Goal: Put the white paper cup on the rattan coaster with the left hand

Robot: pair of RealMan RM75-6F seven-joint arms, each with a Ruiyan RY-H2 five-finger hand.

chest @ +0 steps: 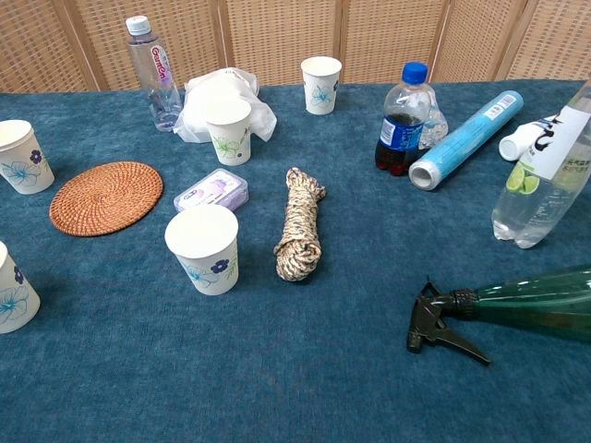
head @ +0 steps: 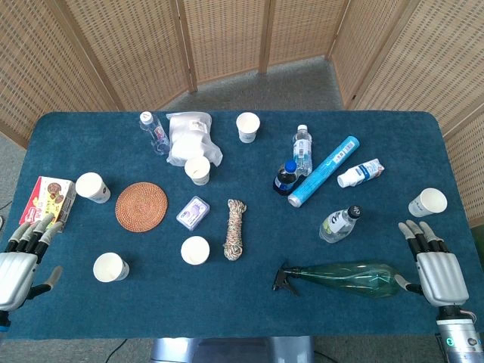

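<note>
The round rattan coaster lies flat on the left part of the blue table. Several white paper cups stand upright around it. One cup is just left of the coaster, another is nearer the front edge, and a third is to the coaster's front right. My left hand hovers over the front left corner, fingers spread and holding nothing, apart from every cup. Over the front right corner my right hand hovers the same way. The chest view shows neither hand.
A snack box sits by my left hand. A purple box, a rope bundle and a white bag lie mid-table. A green spray bottle, other bottles, a blue tube and more cups fill the right half.
</note>
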